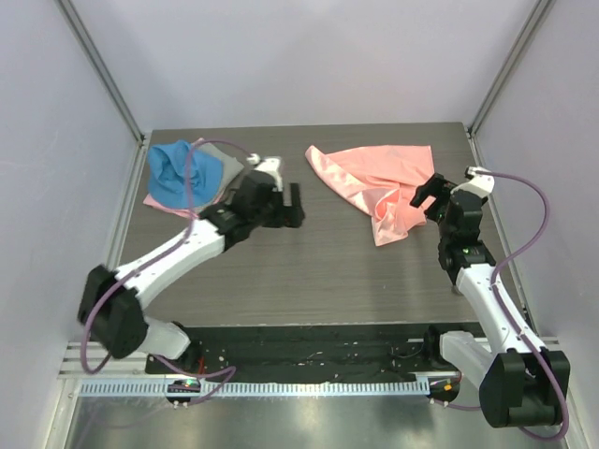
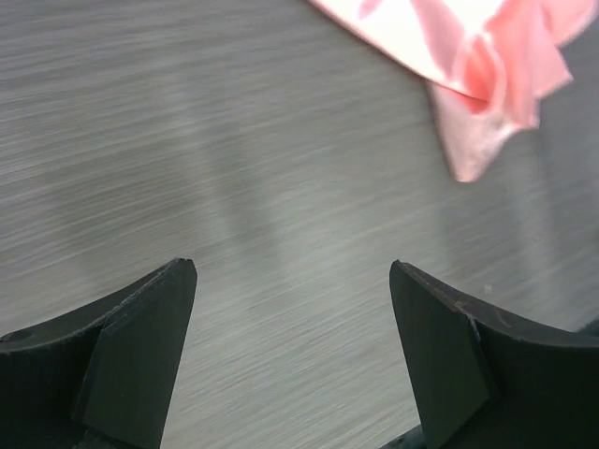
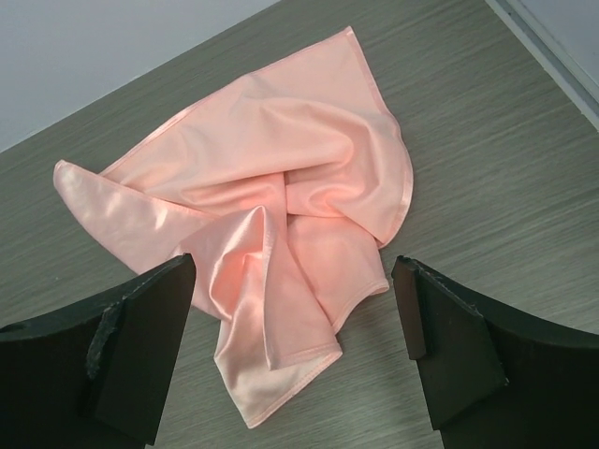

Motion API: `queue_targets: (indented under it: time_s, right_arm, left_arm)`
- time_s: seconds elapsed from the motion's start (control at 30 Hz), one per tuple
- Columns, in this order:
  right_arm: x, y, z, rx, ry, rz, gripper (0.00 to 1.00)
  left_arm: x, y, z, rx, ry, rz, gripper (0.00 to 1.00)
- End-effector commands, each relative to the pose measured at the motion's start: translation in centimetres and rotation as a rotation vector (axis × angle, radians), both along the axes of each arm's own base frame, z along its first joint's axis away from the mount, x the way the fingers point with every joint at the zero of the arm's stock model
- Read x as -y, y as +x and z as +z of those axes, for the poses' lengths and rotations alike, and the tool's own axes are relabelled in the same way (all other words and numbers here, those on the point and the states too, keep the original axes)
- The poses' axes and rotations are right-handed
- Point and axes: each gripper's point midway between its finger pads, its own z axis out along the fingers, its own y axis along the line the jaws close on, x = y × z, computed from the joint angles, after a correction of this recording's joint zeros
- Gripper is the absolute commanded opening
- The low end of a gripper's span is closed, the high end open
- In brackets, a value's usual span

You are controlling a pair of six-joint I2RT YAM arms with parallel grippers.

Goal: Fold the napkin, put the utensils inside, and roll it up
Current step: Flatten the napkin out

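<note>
The napkin (image 1: 372, 181), a shiny salmon-pink satin cloth, lies crumpled and unfolded on the desk (image 1: 328, 271), in the far right part of the surface. One broad panel spreads toward the back. Several creased folds bunch at its near side, and a narrow tongue of fabric trails toward the arms. In the right wrist view the napkin (image 3: 281, 187) shows a hemmed edge along its rounded right side, and a loose corner points left. The right gripper (image 1: 427, 193) stands at the napkin's near right edge, fingers spread wide with nothing between them; they are above the fabric, not touching it. From the right wrist view the right gripper (image 3: 295, 271) frames the bunched folds. The left gripper (image 1: 294, 205) is over bare desk to the left of the napkin and apart from it, its fingers likewise wide apart and empty. The left wrist view confirms this: the left gripper (image 2: 290, 271) is over plain wood grain, with a napkin (image 2: 487, 65) corner at the upper right. A blue cloth (image 1: 176, 172) and a grey cloth (image 1: 225, 168) lie heaped at the far left, partly behind the left arm.
</note>
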Motion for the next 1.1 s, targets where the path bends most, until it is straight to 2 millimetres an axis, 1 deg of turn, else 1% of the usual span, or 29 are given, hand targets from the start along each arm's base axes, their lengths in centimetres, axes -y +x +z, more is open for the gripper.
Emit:
queue_targets:
  time_s: [0.0,0.03,0.07,0.1,0.13,0.17,0.2,0.23,0.27,0.3,0.33,0.37,0.4,0.47,0.5,0.53,0.57,0.6,0.63,0.67,0.7,0.73,0.77,0.8,0.87,0.93,0.97,1.03,1.07]
  right_arm:
    - [1.0,-0.6,1.4,0.016,0.051,-0.09,0.96]
    - [1.1,-0.9,1.2,0.01,0.054,-0.102,0.96]
    - [1.6,-1.1,1.5,0.023,0.055,-0.132,0.96]
    - [2.0,-1.5,1.0,-0.003,0.055,-0.154,0.96]
    - [2.1,-1.8,0.9,-0.014,0.054,-0.164,0.96]
    - [2.3,-2.0,1.1,-0.01,0.052,-0.173,0.96]
    - [2.4,-2.2,1.0,-0.02,0.046,-0.18,0.96]
    - [2.5,-2.2,1.3,-0.018,0.042,-0.18,0.96]
    - [2.6,-2.3,1.5,-0.018,0.039,-0.186,0.96]
    - [2.7,-2.4,1.4,-0.029,0.031,-0.192,0.96]
    - [2.8,-2.4,1.6,-0.026,0.027,-0.192,0.96]
    - [2.8,-2.5,1.6,-0.028,0.025,-0.192,0.96]
    - [2.9,-2.5,1.6,-0.028,0.024,-0.193,0.96]
    - [2.8,-2.5,1.6,-0.029,0.028,-0.191,0.96]
    - [2.7,-2.5,1.7,-0.027,0.03,-0.187,0.96]
    - [2.6,-2.4,1.7,-0.029,0.034,-0.179,0.96]
    - [2.4,-2.4,1.7,-0.027,0.041,-0.172,0.96]
    - [2.3,-2.4,1.7,-0.027,0.042,-0.168,0.96]
    - [2.2,-2.3,1.7,-0.028,0.045,-0.163,0.96]
    - [2.2,-2.2,1.6,-0.03,0.044,-0.159,0.96]
    - [2.1,-2.2,1.5,-0.034,0.045,-0.156,0.96]
    - [2.0,-2.1,1.5,-0.035,0.046,-0.153,0.96]
    - [2.1,-2.1,1.5,-0.035,0.046,-0.153,0.96]
    - [2.0,-2.1,1.5,-0.037,0.045,-0.149,0.96]
    - [1.8,-2.0,1.6,-0.035,0.046,-0.141,0.96]
    - [1.9,-2.1,1.5,-0.037,0.045,-0.142,0.96]
    - [1.8,-2.0,1.4,-0.041,0.044,-0.137,0.96]
    - [1.8,-2.0,1.5,-0.04,0.042,-0.133,0.96]
    - [1.8,-2.0,1.4,-0.043,0.042,-0.133,0.96]
  left_arm:
    - [10.3,0.8,0.7,0.034,-0.115,-0.11,0.88]
    - [13.0,0.4,1.8,0.038,-0.165,-0.156,0.86]
    - [15.6,0.3,-0.2,-0.007,-0.191,-0.213,0.84]
    - [17.0,0.2,-0.5,-0.027,-0.218,-0.223,0.81]
    - [18.8,0.7,0.5,-0.013,-0.249,-0.233,0.77]
    - [20.9,-0.1,-1.6,-0.067,-0.253,-0.285,0.75]
    - [22.2,-0.2,-2.0,-0.092,-0.277,-0.298,0.74]
    - [23.6,0.0,-1.2,-0.087,-0.311,-0.315,0.72]
    - [24.9,-0.4,-1.2,-0.097,-0.331,-0.333,0.71]
    - [26.1,-0.4,-3.3,-0.133,-0.335,-0.339,0.7]
    - [26.8,-0.3,-3.6,-0.142,-0.345,-0.344,0.69]
    - [27.8,-0.3,-3.2,-0.144,-0.368,-0.358,0.68]
    - [28.7,-0.1,-4.4,-0.154,-0.381,-0.365,0.68]
    - [29.7,0.4,-4.3,-0.159,-0.417,-0.355,0.65]
    - [30.1,0.8,-5.3,-0.162,-0.415,-0.35,0.64]
    - [30.3,1.1,-5.5,-0.158,-0.415,-0.341,0.63]
    - [30.8,1.5,-5.0,-0.145,-0.426,-0.343,0.63]
    - [31.0,1.6,-5.2,-0.146,-0.427,-0.344,0.63]
    - [31.2,1.8,-6.0,-0.148,-0.419,-0.343,0.62]
    - [31.5,2.0,-6.2,-0.146,-0.421,-0.344,0.62]
    - [31.9,2.3,-5.7,-0.134,-0.431,-0.346,0.62]
    - [31.9,2.7,-6.8,-0.137,-0.41,-0.333,0.62]
    - [31.8,3.0,-7.1,-0.13,-0.396,-0.324,0.62]
    - [32.0,3.3,-6.9,-0.123,-0.393,-0.318,0.61]
    - [31.9,3.8,-7.8,-0.118,-0.375,-0.308,0.61]
    - [32.1,4.2,-7.9,-0.107,-0.372,-0.307,0.6]
    - [31.9,4.5,-8.7,-0.11,-0.346,-0.293,0.6]
    - [32.1,4.9,-8.6,-0.111,-0.336,-0.283,0.57]
    - [31.9,4.9,-9.8,-0.133,-0.315,-0.278,0.57]
